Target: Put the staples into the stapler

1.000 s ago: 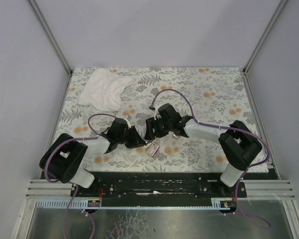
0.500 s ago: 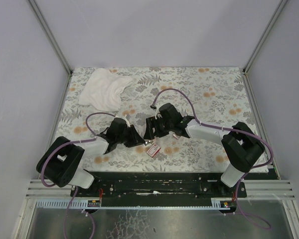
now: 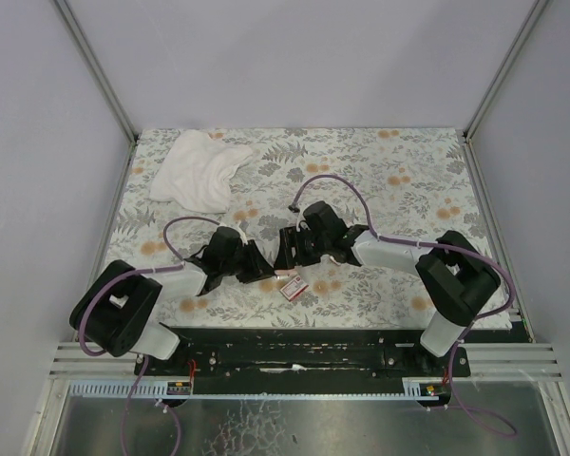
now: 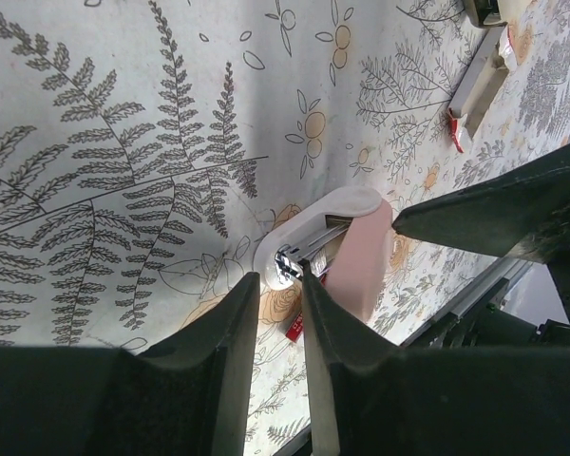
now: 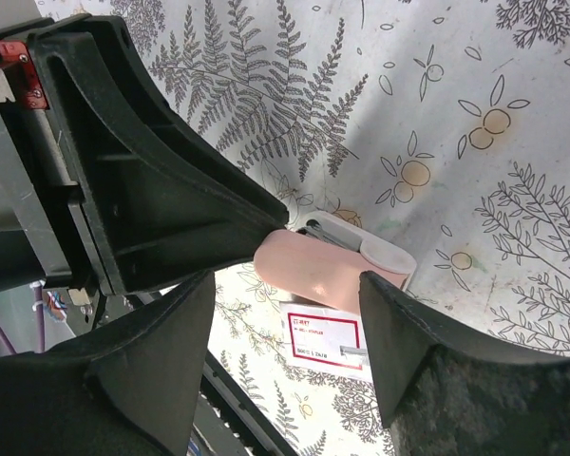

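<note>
The pinkish-tan stapler (image 4: 356, 261) lies on its side with its white base and silver metal end toward my left gripper (image 4: 278, 277). That gripper is open narrowly at the metal end. In the right wrist view the stapler (image 5: 313, 266) hangs just above the red staples box (image 5: 323, 342), and a short silver strip (image 5: 353, 352) rests on the box's pale label. My right gripper (image 5: 287, 280) is open, its fingers above the stapler. From above, both grippers (image 3: 264, 269) (image 3: 287, 256) meet over the red box (image 3: 294, 289).
A crumpled white cloth (image 3: 199, 171) lies at the back left of the fern-patterned table cover (image 3: 408, 190). The black rail (image 3: 294, 347) with the arm bases runs along the near edge, close in front of the box.
The left arm's elbow has swung a little to the left. The right gripper has edged slightly closer to the left one. The red box has not moved.
</note>
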`<state>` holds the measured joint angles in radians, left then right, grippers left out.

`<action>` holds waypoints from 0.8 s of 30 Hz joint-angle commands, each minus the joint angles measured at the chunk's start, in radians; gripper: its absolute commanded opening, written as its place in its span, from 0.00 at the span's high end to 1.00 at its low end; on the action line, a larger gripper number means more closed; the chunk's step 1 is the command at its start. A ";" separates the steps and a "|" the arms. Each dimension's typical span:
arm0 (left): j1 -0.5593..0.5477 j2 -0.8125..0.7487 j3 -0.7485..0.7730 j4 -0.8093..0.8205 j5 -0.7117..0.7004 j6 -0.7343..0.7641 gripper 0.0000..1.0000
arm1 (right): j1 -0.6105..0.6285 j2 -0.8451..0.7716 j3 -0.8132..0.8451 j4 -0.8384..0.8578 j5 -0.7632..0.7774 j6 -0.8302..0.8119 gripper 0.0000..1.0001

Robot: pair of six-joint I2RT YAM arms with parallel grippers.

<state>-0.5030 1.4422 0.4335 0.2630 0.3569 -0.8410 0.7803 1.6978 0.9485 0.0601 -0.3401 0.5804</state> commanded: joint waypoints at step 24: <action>-0.140 -0.140 0.155 -0.070 -0.068 0.561 0.29 | -0.144 -0.338 -0.138 -0.109 0.067 -0.090 0.13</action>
<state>-0.6167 1.2434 0.5518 0.1139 0.2443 -0.4183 0.6609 1.4002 0.8558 -0.0547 -0.2550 0.5106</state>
